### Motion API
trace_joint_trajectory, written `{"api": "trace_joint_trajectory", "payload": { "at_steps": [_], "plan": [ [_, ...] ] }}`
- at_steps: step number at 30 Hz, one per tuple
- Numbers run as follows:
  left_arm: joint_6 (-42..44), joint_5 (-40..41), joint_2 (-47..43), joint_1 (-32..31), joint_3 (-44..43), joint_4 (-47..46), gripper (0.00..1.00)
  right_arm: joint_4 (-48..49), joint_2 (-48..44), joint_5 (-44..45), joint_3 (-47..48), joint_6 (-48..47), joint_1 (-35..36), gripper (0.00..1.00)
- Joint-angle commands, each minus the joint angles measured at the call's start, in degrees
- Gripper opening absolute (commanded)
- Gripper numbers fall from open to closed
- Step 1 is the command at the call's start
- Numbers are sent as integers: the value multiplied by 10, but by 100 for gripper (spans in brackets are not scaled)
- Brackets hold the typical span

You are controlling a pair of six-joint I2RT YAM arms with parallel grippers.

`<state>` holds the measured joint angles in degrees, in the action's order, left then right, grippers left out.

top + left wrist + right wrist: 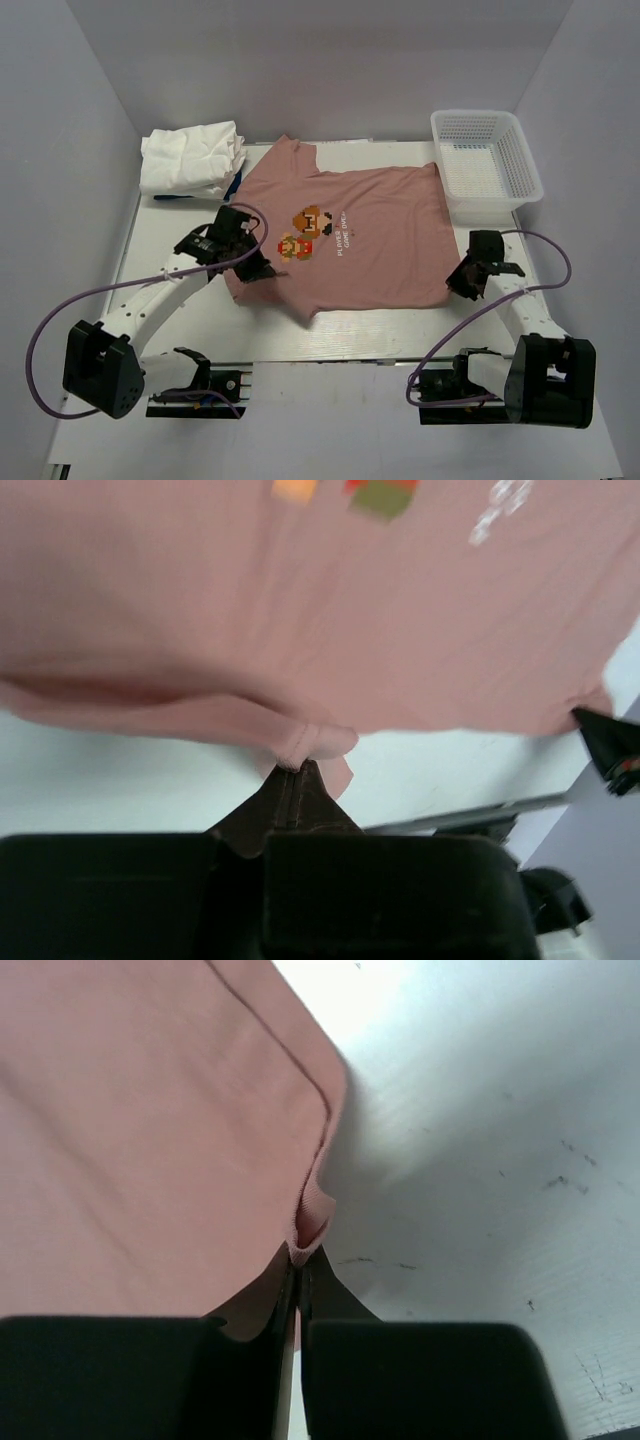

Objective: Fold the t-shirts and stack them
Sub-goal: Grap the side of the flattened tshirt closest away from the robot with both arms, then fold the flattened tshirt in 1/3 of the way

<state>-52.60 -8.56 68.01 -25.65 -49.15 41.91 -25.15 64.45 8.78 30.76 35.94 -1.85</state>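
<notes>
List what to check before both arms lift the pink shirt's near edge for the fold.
1. Left gripper shut on pink shirt edge: ok.
2. Right gripper shut on its near right corner: ok.
3. Shirt lying flat: not ok, cloth is bunched beside the left grip.
4. Both layers pinched: cannot tell.
5. Far edge apart from white stack and basket: cannot tell, both sit very close.

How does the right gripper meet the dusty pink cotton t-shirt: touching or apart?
Touching: the right wrist view shows the right gripper shut on the dusty pink cotton t-shirt.
</notes>
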Motion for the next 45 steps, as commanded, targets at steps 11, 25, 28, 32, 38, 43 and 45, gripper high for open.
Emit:
{"api": "trace_joint_trajectory", "payload": {
  "at_steps": [11,25,28,32,38,43,45],
  "plan": [
    [28,173,201,35,-286,-7,0,-10,86,-6,197,-44,1,0],
    [163,180,336,89,-391,-212,0,-10,254,5,350,-48,1,2],
    [181,180,401,102,-447,-198,1,-19,268,14,365,-46,2,31],
    [195,180,494,108,-592,-81,99,-30,256,19,372,-48,6,77],
    [195,155,458,113,-548,-48,100,-48,177,-17,336,-59,18,89],
    [175,109,337,97,-363,-131,100,-31,162,-49,293,-88,67,91],
    [136,85,297,97,-313,-152,100,-25,183,-60,292,-102,78,91]
  ]
}}
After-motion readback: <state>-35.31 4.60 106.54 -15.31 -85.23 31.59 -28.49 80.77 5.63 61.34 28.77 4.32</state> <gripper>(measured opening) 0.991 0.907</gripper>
